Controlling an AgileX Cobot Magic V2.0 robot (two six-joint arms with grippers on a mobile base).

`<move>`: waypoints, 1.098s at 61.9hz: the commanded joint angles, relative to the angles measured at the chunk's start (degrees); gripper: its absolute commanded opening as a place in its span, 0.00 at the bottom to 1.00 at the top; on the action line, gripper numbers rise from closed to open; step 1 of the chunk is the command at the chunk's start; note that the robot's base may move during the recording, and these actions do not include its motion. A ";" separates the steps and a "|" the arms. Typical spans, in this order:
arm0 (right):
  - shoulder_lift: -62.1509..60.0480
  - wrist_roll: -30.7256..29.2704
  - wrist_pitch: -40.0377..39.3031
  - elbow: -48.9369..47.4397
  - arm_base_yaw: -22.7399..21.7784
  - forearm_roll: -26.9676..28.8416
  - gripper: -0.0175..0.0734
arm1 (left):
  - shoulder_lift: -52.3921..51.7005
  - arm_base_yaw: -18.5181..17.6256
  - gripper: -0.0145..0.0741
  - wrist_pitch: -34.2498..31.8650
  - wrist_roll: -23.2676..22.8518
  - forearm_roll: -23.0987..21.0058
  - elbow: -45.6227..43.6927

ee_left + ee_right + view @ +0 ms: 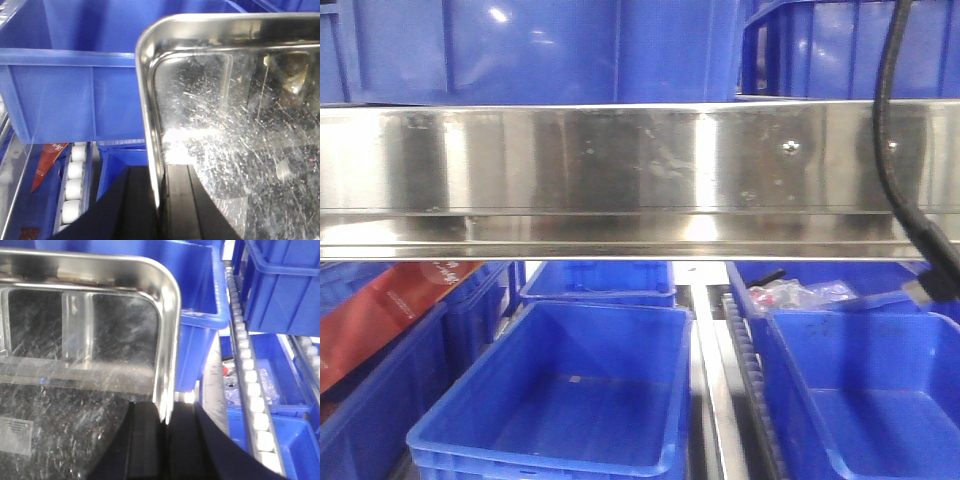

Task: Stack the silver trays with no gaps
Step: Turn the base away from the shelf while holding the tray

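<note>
Silver tray point(235, 125) hangs above blue bins point(75, 90), gripped at opposite rims: left tool point(159, 200) and right tool point(167, 425) each clamped on the thin edge. Likely stiff, light, slick polished steel; rims are the only purchase, so keep it level.

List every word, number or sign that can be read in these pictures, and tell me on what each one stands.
No text can be read for certain.
On the red packet: white print near its top end, too blurred.
On the tray: a pale label with rows of lines, too blurred.
On the clear bags: red marks, too small.
</note>
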 commanded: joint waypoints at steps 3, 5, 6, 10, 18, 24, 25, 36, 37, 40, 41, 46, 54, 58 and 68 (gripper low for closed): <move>-0.17 -1.01 -4.10 -0.06 0.35 -1.01 0.12 | -0.86 -0.78 0.14 -3.29 1.04 -1.20 -0.20; -0.17 -1.01 -4.10 -0.06 0.35 -1.01 0.12 | -0.86 -0.78 0.14 -3.29 1.04 -1.20 -0.20; -0.17 -1.01 -4.10 -0.06 0.35 -1.01 0.12 | -0.86 -0.78 0.14 -3.29 1.04 -1.20 -0.20; -0.17 -1.01 -4.10 -0.06 0.35 -1.01 0.12 | -0.86 -0.78 0.14 -3.29 1.04 -1.20 -0.20; -0.17 -1.01 -4.10 -0.06 0.35 -1.01 0.12 | -0.86 -0.78 0.14 -3.29 1.04 -1.20 -0.20; -0.17 -1.01 -4.10 -0.06 0.35 -1.01 0.12 | -0.86 -0.78 0.14 -3.29 1.04 -1.20 -0.20; -0.17 -1.01 -4.10 -0.06 0.35 -1.01 0.12 | -0.86 -0.78 0.14 -3.29 1.04 -1.20 -0.20; -0.17 -1.01 -4.10 -0.06 0.35 -1.01 0.12 | -0.86 -0.78 0.14 -3.29 1.04 -1.20 -0.20; -0.17 -1.01 -4.10 -0.06 0.35 -1.01 0.12 | -0.86 -0.78 0.14 -3.29 1.04 -1.20 -0.20; -0.17 -1.01 -4.10 -0.06 0.35 -1.01 0.12 | -0.86 -0.78 0.14 -3.29 1.04 -1.20 -0.20; -0.17 -1.01 -4.10 -0.06 0.35 -1.01 0.12 | -0.86 -0.78 0.14 -3.29 1.04 -1.20 -0.20; -0.17 -1.01 -4.23 -0.06 0.35 -1.01 0.12 | -0.86 -0.78 0.14 -3.29 1.04 -1.20 -0.20; -0.17 -1.01 -4.23 -0.06 0.35 -1.01 0.12 | -0.86 -0.78 0.14 -3.29 1.04 -1.20 -0.20; -0.17 -1.01 -4.34 -0.06 0.35 -1.01 0.12 | -0.86 -0.78 0.14 -3.29 1.04 -1.20 -0.20; -0.17 -1.01 -4.48 -0.06 0.35 -1.01 0.12 | -0.86 -0.78 0.14 -3.29 1.04 -1.20 -0.20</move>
